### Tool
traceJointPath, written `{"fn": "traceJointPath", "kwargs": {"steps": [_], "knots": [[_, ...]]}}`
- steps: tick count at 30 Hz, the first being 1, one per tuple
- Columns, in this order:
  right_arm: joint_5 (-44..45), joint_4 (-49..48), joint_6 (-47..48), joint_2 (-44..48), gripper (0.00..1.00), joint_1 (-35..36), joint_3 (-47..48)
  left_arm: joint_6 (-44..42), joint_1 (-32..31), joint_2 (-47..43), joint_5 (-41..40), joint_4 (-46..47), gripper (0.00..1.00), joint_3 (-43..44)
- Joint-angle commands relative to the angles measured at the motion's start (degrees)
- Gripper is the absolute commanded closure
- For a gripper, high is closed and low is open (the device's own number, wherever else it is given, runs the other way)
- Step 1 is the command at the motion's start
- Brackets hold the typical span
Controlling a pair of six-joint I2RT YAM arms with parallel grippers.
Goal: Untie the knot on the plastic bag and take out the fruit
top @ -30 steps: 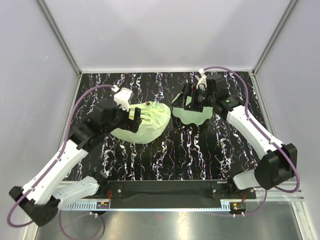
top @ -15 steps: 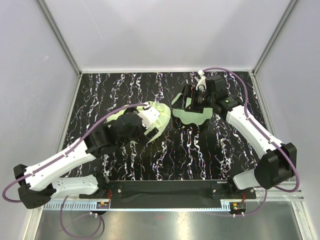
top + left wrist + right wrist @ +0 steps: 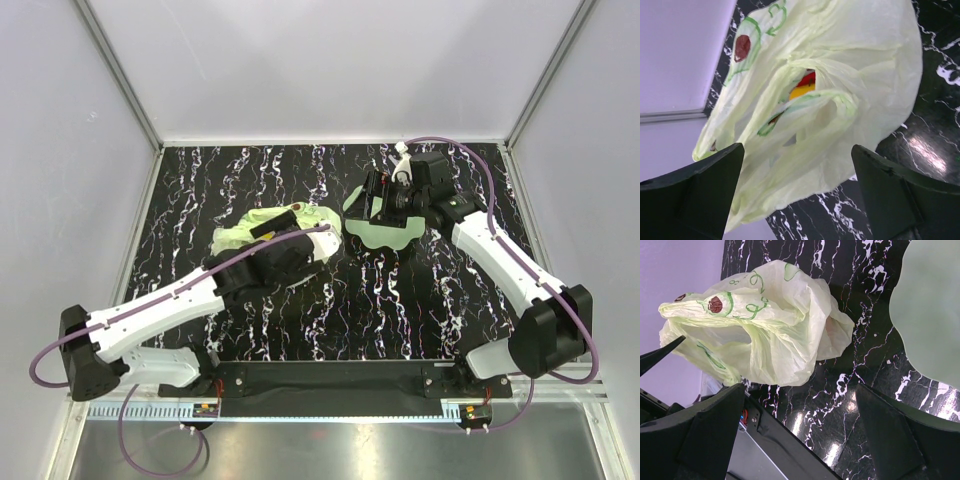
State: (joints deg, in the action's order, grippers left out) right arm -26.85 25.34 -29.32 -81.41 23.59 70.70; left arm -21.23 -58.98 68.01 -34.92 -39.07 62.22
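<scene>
Two dark fingers [image 3: 700, 192] of the left gripper [image 3: 797, 149] stand spread wide with nothing pinched between them. The bag [image 3: 865, 65] fills the gap beyond their tips. The left finger overlaps the bag's lower edge in the wrist view, but whether it touches the plastic I cannot tell. From above, this gripper sits over the bag's near right part and hides it.

The bag lies crumpled on the black marbled table [image 3: 865, 360], left of centre. Through a slit between its folds shows the fruit [image 3: 802, 86]: a bit of red above a bit of yellow, the rest covered by plastic. A looped handle curls just below that slit. The knot is hard to make out, and no view shows clearly whether the handles are tied.

The right gripper [image 3: 800, 387] also has its fingers wide apart and holds nothing. From above it hangs over the green dish [image 3: 935, 305], which sits towards the far right of the table, just beside the bag, and it covers the dish's far part. In the right wrist view the dish is cut off by the right and top edges, and the bag's left end lies towards the wall.
</scene>
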Motion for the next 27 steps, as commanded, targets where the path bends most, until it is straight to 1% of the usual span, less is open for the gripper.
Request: {"fn": "traceJointPath", "kwargs": {"steps": [1, 2, 3, 4, 5, 6, 7, 8, 9, 11, 12, 14, 15, 16, 19, 21, 23, 24, 26, 27], "knots": [[0.13, -1.52, 0.32, -0.33, 0.0, 0.49, 0.06, -6.0, 0.35, -0.24, -5.07, 10.05, 0.09, -2.61], [0.05, -1.52, 0.14, -0.33, 0.01, 0.49, 0.06, -6.19, 0.53, 0.02, -5.6, 10.94, 0.18, -2.89], [0.04, -1.44, 0.14, -0.25, 0.0, 0.57, 0.06, -6.19, 0.88, 0.11, -6.47, 11.64, 0.43, -2.89], [0.04, -1.44, 0.23, 0.1, 0.0, 0.49, -0.12, -5.14, 1.49, -0.24, -7.35, 12.69, 0.62, -2.63], [0.04, -1.61, 0.32, 0.28, 0.0, 0.49, -0.21, -4.61, 1.59, -1.03, -7.79, 13.49, 0.77, -2.71], [0.04, -1.53, 0.4, 0.46, 0.0, 0.49, -0.29, -3.39, 1.59, -2.08, -8.23, 16.02, 0.96, -2.8], [0.04, -1.52, 0.67, 0.63, 0.0, 0.49, -0.3, -2.42, 1.68, -5.05, -8.24, 17.52, 1.0, -3.24], [-0.3, -1.44, 0.93, 0.63, 0.0, 0.49, -0.12, -1.54, 1.76, -6.73, -8.41, 19.19, 1.0, -4.55], [-1.44, -1.61, 1.11, 0.81, 0.0, 0.49, 0.14, 1.25, 1.85, -8.49, -8.5, 21.82, 1.0, -5.17], [-2.85, -2.14, 1.72, 0.99, 0.0, 0.49, 0.58, 5.39, 2.73, -13.59, -8.33, 23.16, 1.0, -7.27], [-4.25, -2.58, 1.9, 1.07, 0.0, 0.49, 1.11, 9.85, 3.25, -15.43, -8.33, 24.12, 1.0, -8.24], [-5.05, -2.75, 2.77, 1.25, 0.0, 1.27, 1.81, 14.97, 5.01, -21.58, -8.41, 25.18, 1.0, -10.52], [-5.49, -2.67, 3.04, 1.16, 0.0, 1.8, 2.86, 19.43, 5.71, -23.86, -7.89, 26.14, 1.0, -13.15], [-5.75, -2.49, 3.91, 1.08, 0.01, 2.33, 3.48, 21.04, 6.94, -28.5, -7.97, 26.93, 1.0, -15.0], [-6.89, -1.61, 6.02, 0.29, 0.02, 5.58, 6.46, 28.42, 8.61, -36.33, -6.3, 29.22, 1.0, -20.55], [-7.69, -1.7, 6.73, 0.28, 0.04, 8.74, 7.35, 33.16, 9.23, -38.64, -5.52, 29.22, 1.0, -22.3], [-7.43, -2.49, 7.17, 0.98, 0.08, 11.02, 7.7, 35.72, 9.58, -40.41, -5.16, 28.53, 1.0, -23.98], [-7.08, -2.75, 7.26, 1.33, 0.09, 13.64, 7.62, 37.91, 9.5, -40.85, -4.81, 28.52, 1.0, -24.59], [-6.11, -3.63, 7.87, 2.13, 0.16, 16.64, 7.53, 39.42, 9.67, -42.25, -3.85, 28.96, 1.0, -25.83], [-4.89, -3.72, 8.05, 1.95, 0.19, 20.31, 7.96, 41.34, 9.59, -42.78, -3.93, 29.31, 1.0, -26.09]]}}
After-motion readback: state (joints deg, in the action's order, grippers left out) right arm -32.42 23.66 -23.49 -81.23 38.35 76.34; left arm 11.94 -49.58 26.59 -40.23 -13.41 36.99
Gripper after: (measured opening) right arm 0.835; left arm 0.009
